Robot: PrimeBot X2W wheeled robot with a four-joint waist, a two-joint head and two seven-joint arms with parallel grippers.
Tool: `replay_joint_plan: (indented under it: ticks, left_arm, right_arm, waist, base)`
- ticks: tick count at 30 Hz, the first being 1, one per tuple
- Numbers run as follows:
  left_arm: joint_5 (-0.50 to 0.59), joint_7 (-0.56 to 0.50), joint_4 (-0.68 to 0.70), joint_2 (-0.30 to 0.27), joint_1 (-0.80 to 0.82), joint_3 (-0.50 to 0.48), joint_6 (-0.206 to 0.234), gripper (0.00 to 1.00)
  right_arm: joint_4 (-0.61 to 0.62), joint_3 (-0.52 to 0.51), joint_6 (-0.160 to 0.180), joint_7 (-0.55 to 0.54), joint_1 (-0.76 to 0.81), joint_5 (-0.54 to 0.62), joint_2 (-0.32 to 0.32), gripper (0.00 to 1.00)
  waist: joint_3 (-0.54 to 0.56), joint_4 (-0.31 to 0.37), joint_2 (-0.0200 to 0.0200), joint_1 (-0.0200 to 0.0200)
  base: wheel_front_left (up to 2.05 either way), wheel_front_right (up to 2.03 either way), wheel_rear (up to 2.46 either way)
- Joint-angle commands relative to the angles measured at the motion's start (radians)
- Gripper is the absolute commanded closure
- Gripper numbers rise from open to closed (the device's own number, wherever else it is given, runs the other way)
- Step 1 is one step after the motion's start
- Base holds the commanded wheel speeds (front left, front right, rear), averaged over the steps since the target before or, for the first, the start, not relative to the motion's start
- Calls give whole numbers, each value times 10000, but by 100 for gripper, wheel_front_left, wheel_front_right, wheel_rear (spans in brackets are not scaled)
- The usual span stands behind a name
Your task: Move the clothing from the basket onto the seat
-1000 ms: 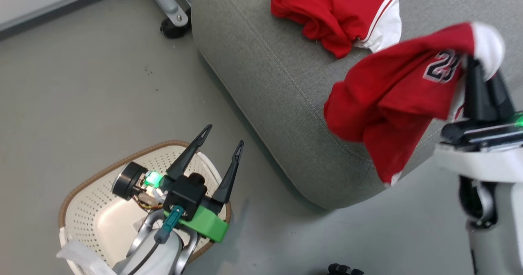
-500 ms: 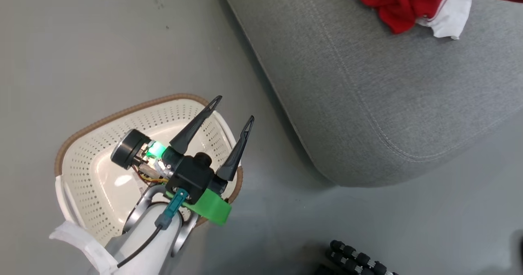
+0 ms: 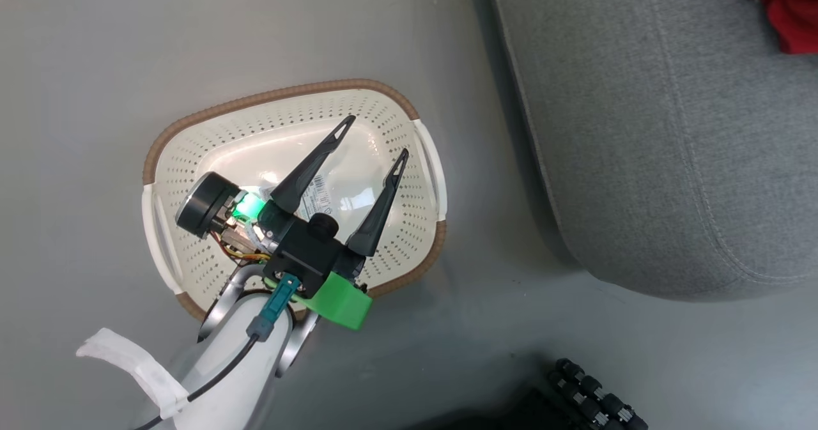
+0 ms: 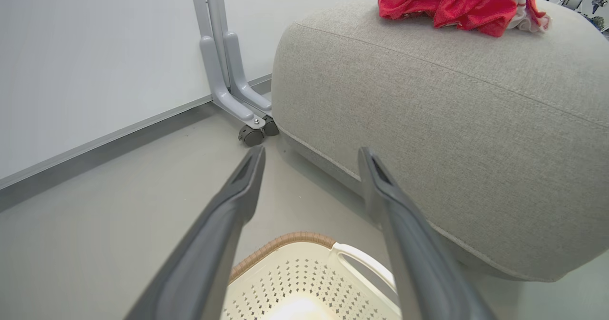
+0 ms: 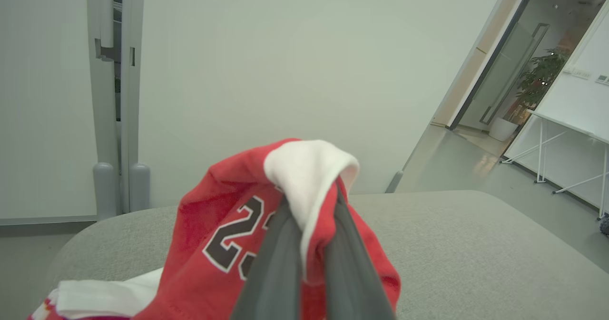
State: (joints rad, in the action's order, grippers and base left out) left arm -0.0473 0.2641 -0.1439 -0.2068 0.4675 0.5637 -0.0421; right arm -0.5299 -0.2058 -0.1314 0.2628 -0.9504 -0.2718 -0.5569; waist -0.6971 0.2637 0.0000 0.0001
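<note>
Head looks down (wrists face seat (image 4: 428, 134))

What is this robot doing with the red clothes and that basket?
The robot is moving red sports clothes out of a laundry basket on the floor and onto a big grey seat. Its right gripper is shut on a red jersey numbered 23, held above the seat, where a second red garment lies crumpled. Its left gripper hangs open over the basket, which looks empty.
</note>
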Motion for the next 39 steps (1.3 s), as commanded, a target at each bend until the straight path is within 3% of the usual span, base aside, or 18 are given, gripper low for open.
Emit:
replay_joint_plan:
  ticks: [1,3,4,5,6,20,26,39]
  left_arm:
    - [1,3,-17,8,214,-14,56,0]
    - [-21,3,-48,36,214,-7,59,0]
    - [-22,3,-69,41,208,-5,62,0]
    - [-13,3,-88,46,206,1,75,0]
    - [-10,3,-106,50,201,2,81,0]
    - [-442,3,-550,395,-628,-66,169,0]
    - [-802,3,-560,771,-1327,-532,345,0]
    - [-2002,4,-646,1497,-3155,-2291,830,0]
  right_arm:
    - [-260,71,14,29,-169,-106,84,100]
    - [-584,160,14,29,-214,-145,218,100]
    - [-670,186,14,30,-180,-141,278,88]
    - [-736,193,14,29,-127,-102,347,55]
    - [-752,191,14,30,-67,-47,403,0]
    - [1272,-211,14,29,2674,675,2193,0]
    - [2362,160,14,29,4353,820,2963,0]
    - [3493,1780,14,30,7069,425,4164,0]
  waist:
    - [-387,-515,0,-1]
    - [-330,-563,0,-1]
    - [-295,-572,0,-1]
    - [-236,-573,0,-1]
    - [-182,-564,0,-1]
    - [1902,-271,0,-1]
    - [3053,-489,0,-1]
    - [5291,-1329,0,-1]
  base:
    - [0,0,0]
    - [0,0,0]
    - [0,0,0]
    - [0,0,0]
    - [0,0,0]
    - [0,0,0]
    - [0,0,0]
    - [0,0,0]
